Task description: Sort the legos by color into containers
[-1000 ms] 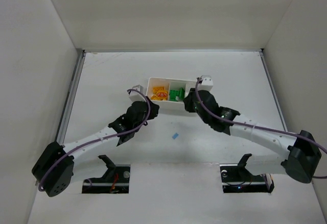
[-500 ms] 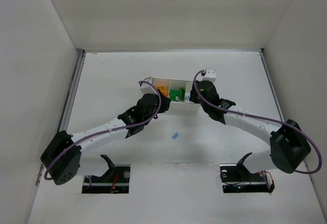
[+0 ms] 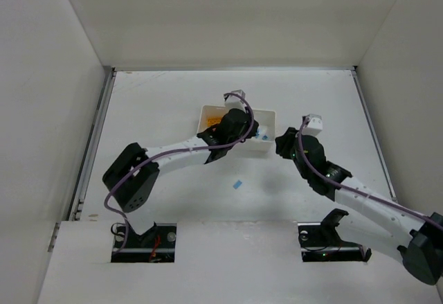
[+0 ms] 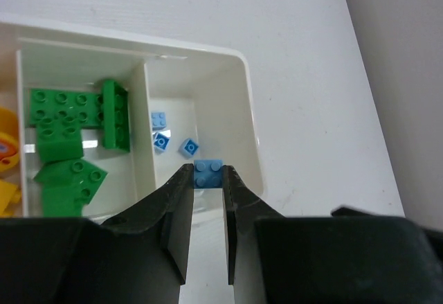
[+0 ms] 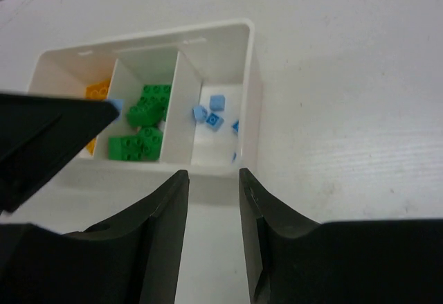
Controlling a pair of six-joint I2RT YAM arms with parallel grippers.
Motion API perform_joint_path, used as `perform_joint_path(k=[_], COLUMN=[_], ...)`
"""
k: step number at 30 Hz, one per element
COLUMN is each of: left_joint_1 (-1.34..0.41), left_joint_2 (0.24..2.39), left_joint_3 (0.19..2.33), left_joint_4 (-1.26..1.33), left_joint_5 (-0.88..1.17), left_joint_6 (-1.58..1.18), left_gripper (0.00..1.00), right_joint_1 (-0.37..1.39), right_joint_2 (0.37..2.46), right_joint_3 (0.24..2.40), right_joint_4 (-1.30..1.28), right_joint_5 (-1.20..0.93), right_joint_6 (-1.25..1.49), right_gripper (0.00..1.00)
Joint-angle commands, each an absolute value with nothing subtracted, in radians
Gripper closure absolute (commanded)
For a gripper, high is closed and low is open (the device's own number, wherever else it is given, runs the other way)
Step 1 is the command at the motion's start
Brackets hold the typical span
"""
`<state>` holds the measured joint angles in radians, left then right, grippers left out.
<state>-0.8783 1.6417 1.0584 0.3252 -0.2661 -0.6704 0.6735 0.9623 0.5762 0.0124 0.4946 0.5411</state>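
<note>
Left hand (image 4: pixel 207 183) pinches a light blue lego (image 4: pixel 208 170) over the end compartment of the tray (image 4: pixel 250 120). Right hand (image 5: pixel 212 183) spread, beside tray. Loose blue bit (image 3: pixel 237 184) on table (image 3: pixel 173 96), probably lego.

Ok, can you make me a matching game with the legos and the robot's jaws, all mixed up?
Things:
1. green legos
2. yellow-orange legos
3. left arm's jaws
4. right arm's jaws

Place or state:
A. open, holding nothing
B. in the middle compartment
C. shut on a blue lego
D. in the left end compartment of the top view

Pairs: 1-B, 2-D, 3-C, 4-A
</note>
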Motion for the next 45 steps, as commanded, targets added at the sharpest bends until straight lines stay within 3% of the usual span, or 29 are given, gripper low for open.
perform_joint_path(k=[1,4,10,12,20,22,25,28,45], left_joint_1=[-0.886,-0.884,-0.875,-0.867,-0.841,-0.831,-0.811,-0.791,-0.680], left_joint_2=[1.721,1.793,1.822,1.799,1.516,1.433,1.309,1.204,1.089], left_joint_3=[1.166,1.239,1.298,1.290,1.021,0.927,0.797,0.701,0.568], left_joint_4=[0.348,0.333,0.296,0.287,0.298,0.298,0.288,0.278,0.281], left_joint_5=[-0.242,-0.239,-0.245,-0.250,-0.340,-0.357,-0.383,-0.400,-0.301], left_joint_6=[-0.640,-0.637,-0.626,-0.623,-0.592,-0.598,-0.612,-0.624,-0.670], left_gripper=[0.84,0.79,0.51,0.48,0.51,0.52,0.53,0.55,0.57], right_joint_1=[0.715,0.757,0.841,0.878,1.123,1.168,1.214,1.217,1.220], right_joint_2=[0.867,0.781,0.735,0.774,1.107,1.184,1.284,1.347,1.601], right_joint_3=[0.520,0.474,0.445,0.449,0.580,0.603,0.617,0.618,0.813], right_joint_4=[-0.052,-0.103,-0.129,-0.115,-0.092,-0.080,-0.049,-0.015,-0.141], right_joint_5=[0.511,0.511,0.494,0.485,0.465,0.451,0.449,0.434,0.592], right_joint_6=[0.621,0.660,0.684,0.687,0.735,0.771,0.824,0.874,0.959], right_gripper=[0.60,0.60,0.59,0.58,0.69,0.67,0.51,0.47,0.51])
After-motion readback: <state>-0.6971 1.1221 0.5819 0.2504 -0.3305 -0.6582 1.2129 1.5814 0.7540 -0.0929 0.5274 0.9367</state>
